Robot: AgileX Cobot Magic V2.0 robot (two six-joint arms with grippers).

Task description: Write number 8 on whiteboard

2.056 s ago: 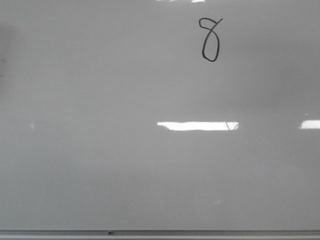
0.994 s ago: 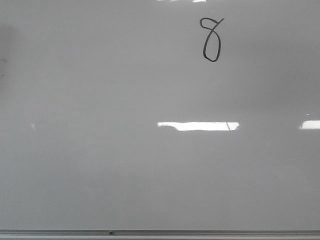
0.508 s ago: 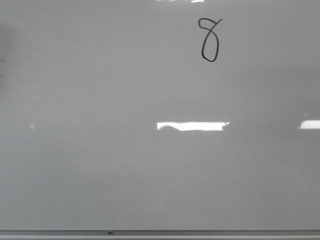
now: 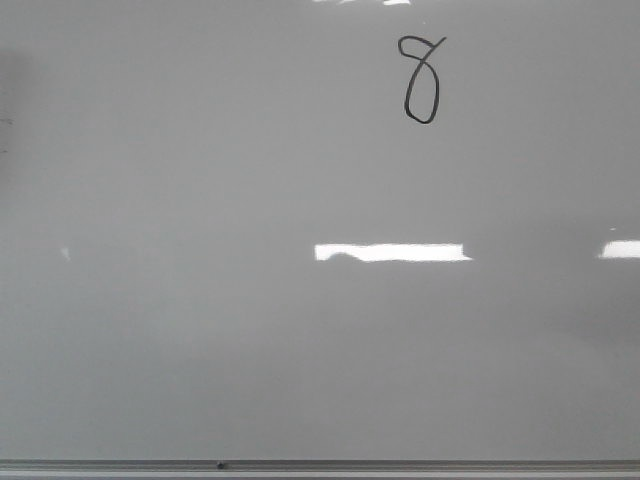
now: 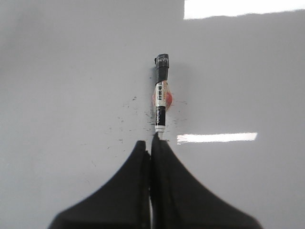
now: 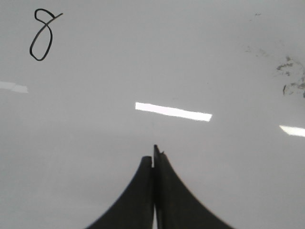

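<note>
Left pincer (image 5: 151,141): fingers pressed together, nothing between them. A capped marker (image 5: 160,93) lies on the whiteboard (image 5: 71,71) just ahead of the fingertips; whether its near end touches them cannot be told. The marker has a black cap, a white label, a round red thing behind it, and faint ink specks (image 5: 128,114) scattered around it.

Right pincer (image 6: 154,153): fingers likewise closed flat against each other, empty, over bare board. Smudged ink marks (image 6: 290,76) show at the edge of that view, well apart from the pincer.

The number 8 (image 4: 421,80) is drawn in thin black line on the whiteboard, in the upper part of the front view, right of centre. Lower loop narrow and closed; upper loop closed with a short straight tail. It also shows in the right wrist view, well apart from the fingers. Bright glare bars (image 4: 392,252) lie across the board below the figure. A grey rail (image 4: 400,466) runs along the board's bottom edge. Neither arm appears in the front view.
</note>
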